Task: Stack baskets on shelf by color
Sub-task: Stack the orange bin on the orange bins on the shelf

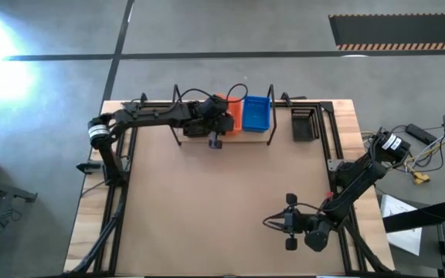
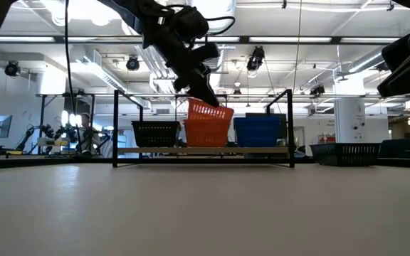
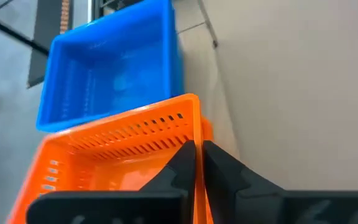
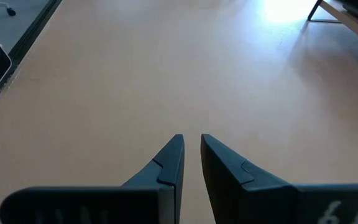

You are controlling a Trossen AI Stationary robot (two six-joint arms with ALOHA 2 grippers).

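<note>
- Left pincer (image 3: 197,163): clamped tight on the wall of the orange basket (image 2: 208,123), held tilted over the shelf (image 2: 205,151) at the table's far edge.
- Blue basket (image 1: 257,113) just beside it; black basket (image 2: 155,132) on the shelf.
- Right pincer (image 4: 191,162): slightly parted, empty, near the table's (image 1: 207,201) near right corner.

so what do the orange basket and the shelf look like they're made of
The orange basket, pinched at its wall by the left gripper, looks like moulded plastic: uniform glossy colour, thin wall, neat rows of slots. The shelf seems to be a pale wooden plank in a thin black frame, probably metal wire, though the finish is hard to judge.
</note>
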